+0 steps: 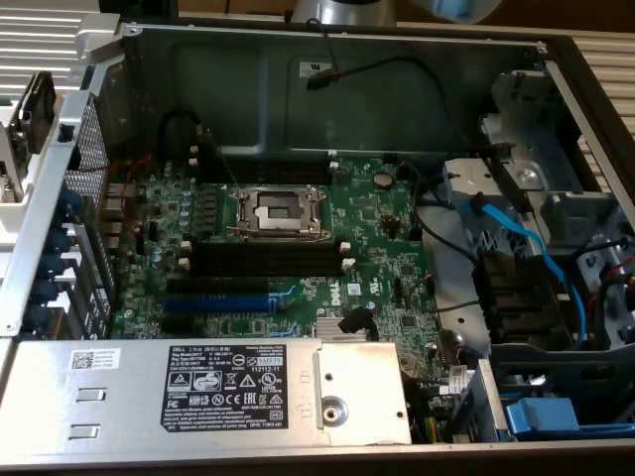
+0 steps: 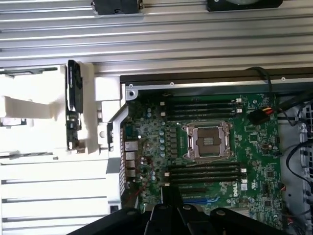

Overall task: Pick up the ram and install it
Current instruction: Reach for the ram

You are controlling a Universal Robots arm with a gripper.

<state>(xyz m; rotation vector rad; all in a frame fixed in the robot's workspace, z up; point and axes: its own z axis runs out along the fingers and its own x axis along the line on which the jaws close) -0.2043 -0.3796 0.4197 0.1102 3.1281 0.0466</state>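
Exterior view
case (image 1: 327,69): opened, looked into from above.
board (image 1: 387,248): green, laid flat in case.
socket (image 1: 278,210): metal-framed, set mid-board.
slots (image 1: 263,260): long, black, white end clips; placed just beside socket, on the PSU side.
blue slot (image 1: 216,302): found between slots and PSU.
PSU (image 1: 198,392): grey box with black label, set along the near edge.
blue cable (image 1: 526,248): run across the bay at the exterior view's right.
holder (image 1: 20,193): white, placed outside case at the exterior view's left.
ram (image 1: 40,99): seen as a dark strip stood in holder; not yet seated in any slot.

Wrist view
gripper (image 2: 171,196): black fingers clenched together, nothing grasped; hung over board's edge by blue slot (image 2: 195,200).
ram (image 2: 73,105): stood on edge in holder (image 2: 90,112), outside case, well apart from gripper.
table (image 2: 156,39): ribbed aluminium, seen under holder and case.
board (image 2: 254,147): seen inside case wall.
socket (image 2: 206,141): flanked by black slots (image 2: 205,172) on both sides.
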